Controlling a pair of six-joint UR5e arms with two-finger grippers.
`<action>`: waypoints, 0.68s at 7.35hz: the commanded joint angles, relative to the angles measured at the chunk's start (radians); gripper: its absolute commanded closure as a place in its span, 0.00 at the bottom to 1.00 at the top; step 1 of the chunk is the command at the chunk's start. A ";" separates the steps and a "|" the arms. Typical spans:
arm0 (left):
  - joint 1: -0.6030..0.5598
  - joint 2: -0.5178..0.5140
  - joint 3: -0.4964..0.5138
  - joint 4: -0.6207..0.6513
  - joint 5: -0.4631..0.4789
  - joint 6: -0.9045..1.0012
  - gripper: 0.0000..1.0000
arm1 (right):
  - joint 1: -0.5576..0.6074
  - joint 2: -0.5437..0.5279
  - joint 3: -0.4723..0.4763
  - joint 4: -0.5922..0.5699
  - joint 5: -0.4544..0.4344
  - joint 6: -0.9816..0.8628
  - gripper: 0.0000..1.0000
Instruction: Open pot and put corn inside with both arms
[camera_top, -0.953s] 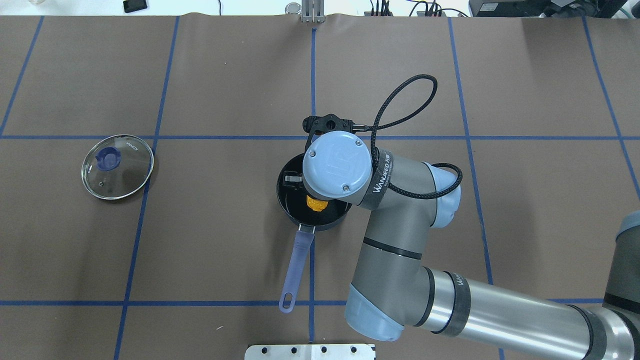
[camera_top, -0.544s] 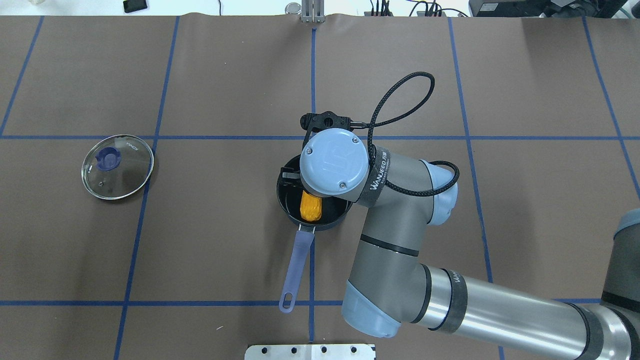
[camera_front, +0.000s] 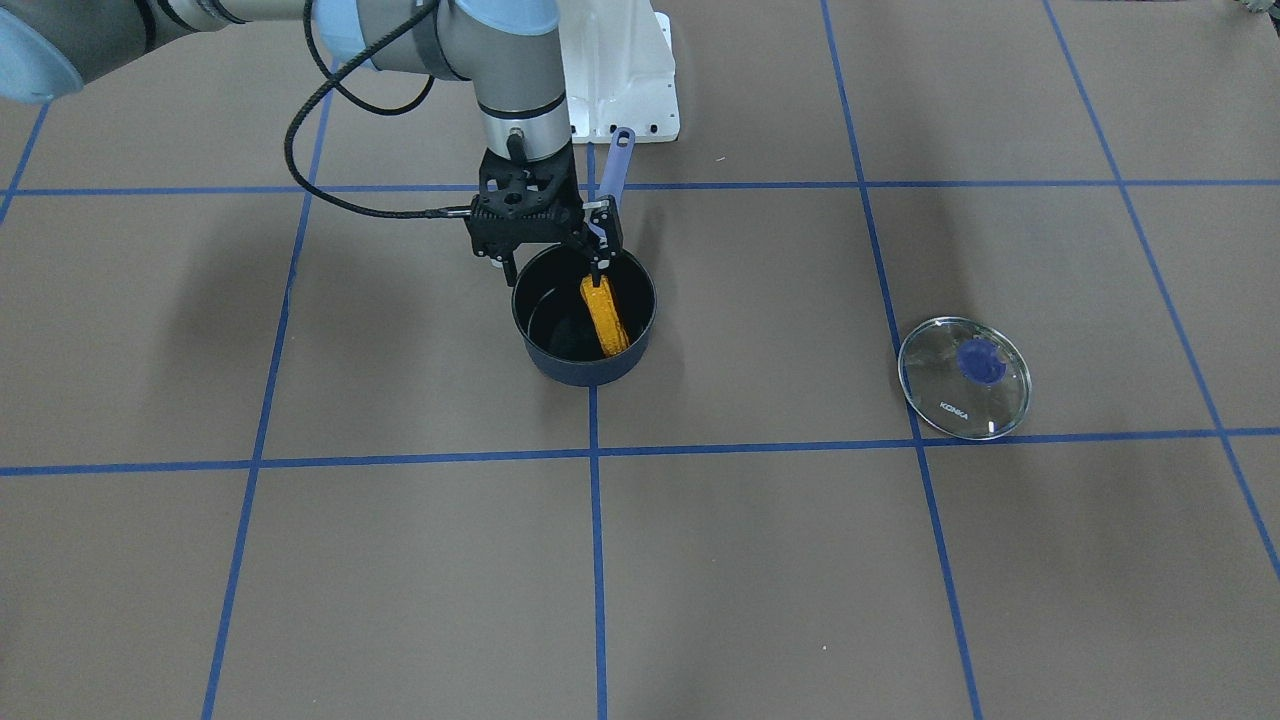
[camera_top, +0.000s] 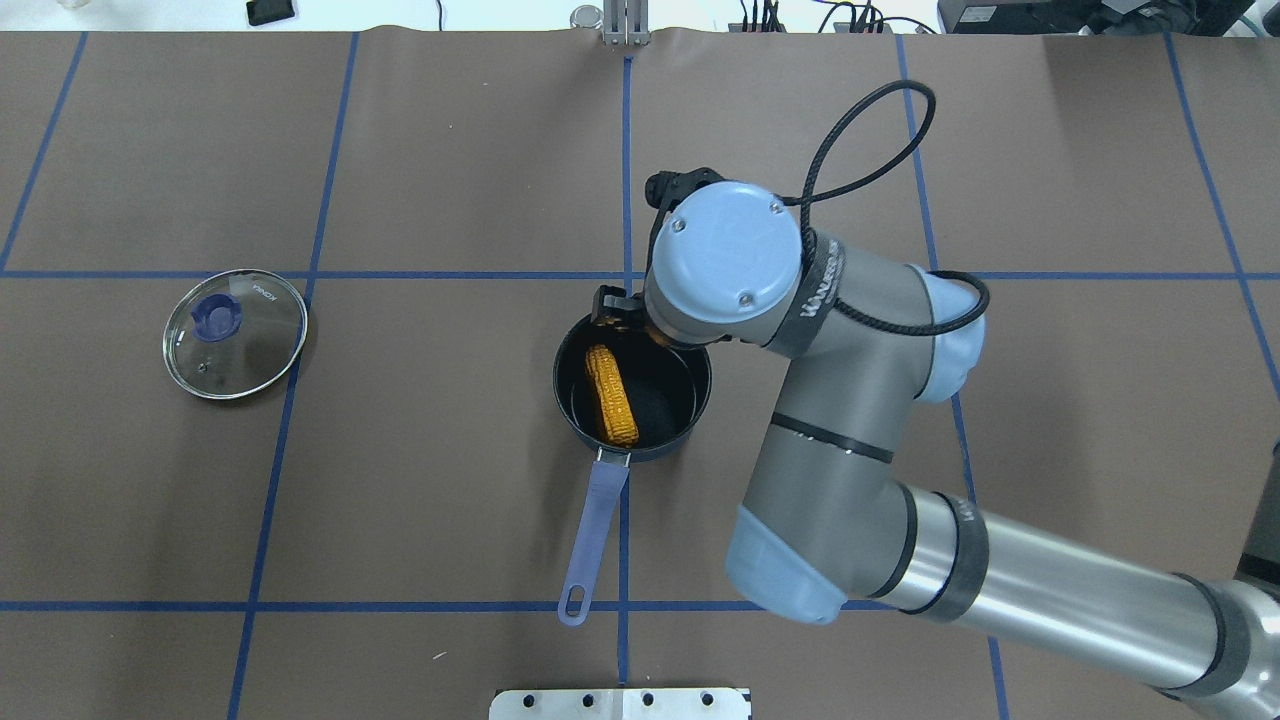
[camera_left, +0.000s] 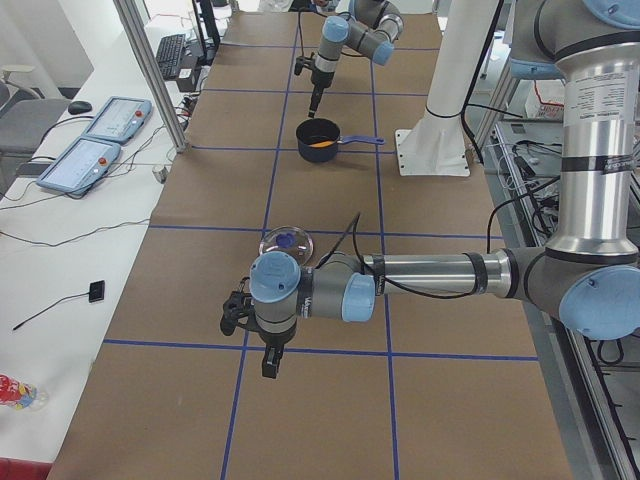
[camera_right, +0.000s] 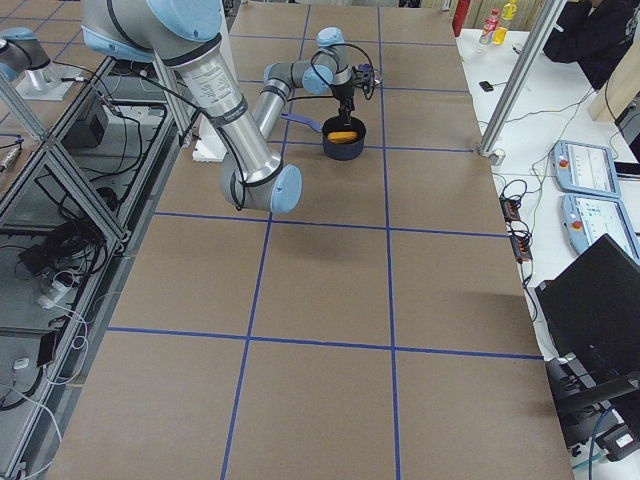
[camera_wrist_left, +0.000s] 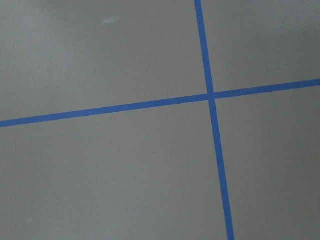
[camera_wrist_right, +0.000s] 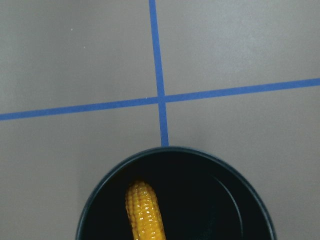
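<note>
Starting with the lettering, "KONKA" is printed near the rim of the glass lid (camera_front: 964, 377), which is laid flat toward the left end of the table (camera_front: 400, 560), and "WANFEED" is made out on a black strap (camera_top: 815, 292) wrapped round the right arm (camera_top: 830, 470). The right gripper (camera_front: 553, 265) is held above the pot (camera_front: 580, 372) with its jaws spread wide and nothing clamped between them; whether one fingertip touches the cob's end cannot be told. The corn (camera_front: 604, 315) is laid inside the pot, slanted across the black floor. The pot is set near the middle of the table with its lavender handle (camera_top: 592, 530) pointed at the robot-side edge. From overhead the right gripper is mostly hidden under the blue wrist cap (camera_top: 725, 248), and in the right wrist view pot and corn are cut off at the bottom. The left gripper (camera_left: 270, 360) is seen large, from the table's left end, but its jaws cannot be judged.
</note>
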 joint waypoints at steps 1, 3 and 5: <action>0.000 0.027 -0.012 -0.003 -0.003 -0.001 0.01 | 0.199 -0.105 0.046 -0.063 0.178 -0.215 0.00; -0.003 0.022 -0.027 0.006 -0.008 -0.002 0.01 | 0.447 -0.257 0.057 -0.055 0.374 -0.616 0.00; -0.003 0.018 -0.087 0.117 -0.031 -0.001 0.01 | 0.641 -0.401 0.048 -0.061 0.476 -0.951 0.00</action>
